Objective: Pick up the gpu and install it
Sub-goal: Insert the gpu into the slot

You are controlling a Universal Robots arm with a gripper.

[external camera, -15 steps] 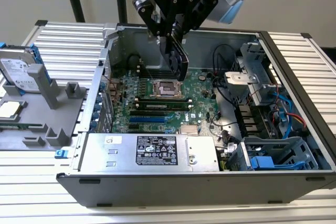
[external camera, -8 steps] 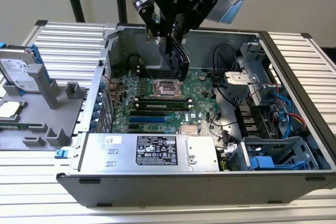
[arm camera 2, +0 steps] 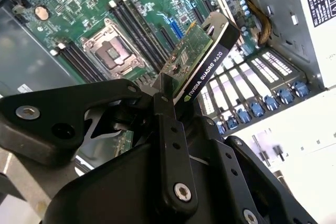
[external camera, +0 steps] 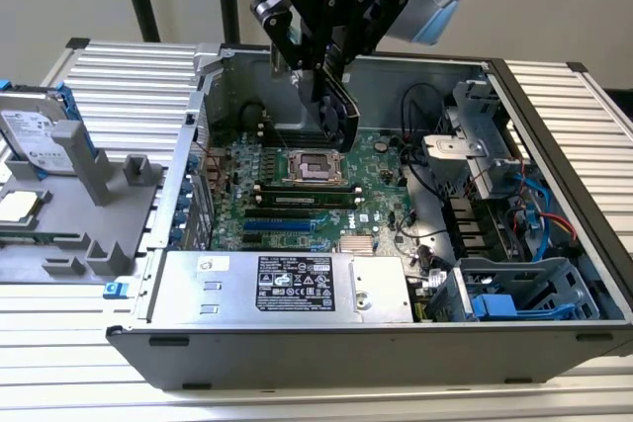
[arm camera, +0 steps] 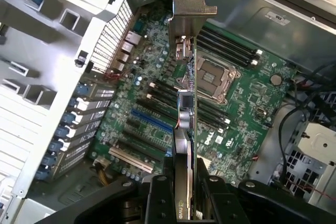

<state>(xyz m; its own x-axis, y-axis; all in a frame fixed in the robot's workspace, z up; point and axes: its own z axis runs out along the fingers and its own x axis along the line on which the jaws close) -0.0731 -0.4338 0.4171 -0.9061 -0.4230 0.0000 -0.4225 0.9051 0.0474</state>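
Claw: my gripper (external camera: pixel 331 91) is clamped on the gpu (external camera: pixel 339 118), fingers pinching the card near its middle.
Card: hangs edge-down over the motherboard (external camera: pixel 381 160), near the processor socket, inside the open computer case (external camera: pixel 346 353).
Bracket: silver bracket (arm camera: pixel 193 3) at the card's higher end, near my fingers.

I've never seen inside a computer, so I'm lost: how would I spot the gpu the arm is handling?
Find the open computer case with the large green motherboard flat inside. Above it, the black gripper grips the gpu: a thin card held on edge, with a silver bracket at one end.
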